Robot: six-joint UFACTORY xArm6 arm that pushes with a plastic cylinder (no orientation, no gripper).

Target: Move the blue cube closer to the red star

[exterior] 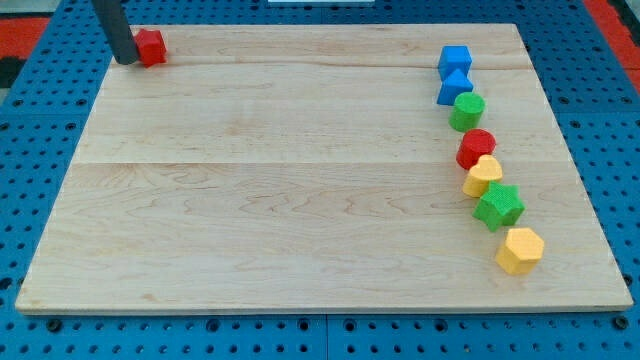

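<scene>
The blue cube (455,59) sits near the view's top right, at the head of a curved line of blocks. A second blue block (454,88) touches it just below. The red star (150,47) sits at the view's top left corner of the board. My tip (126,59) rests right against the red star's left side, far from the blue cube.
Below the blue blocks run a green cylinder (467,111), a red cylinder (476,148), a yellow block (483,175), a green star (498,206) and a yellow hexagon (520,249). The wooden board (280,190) lies on a blue pegboard.
</scene>
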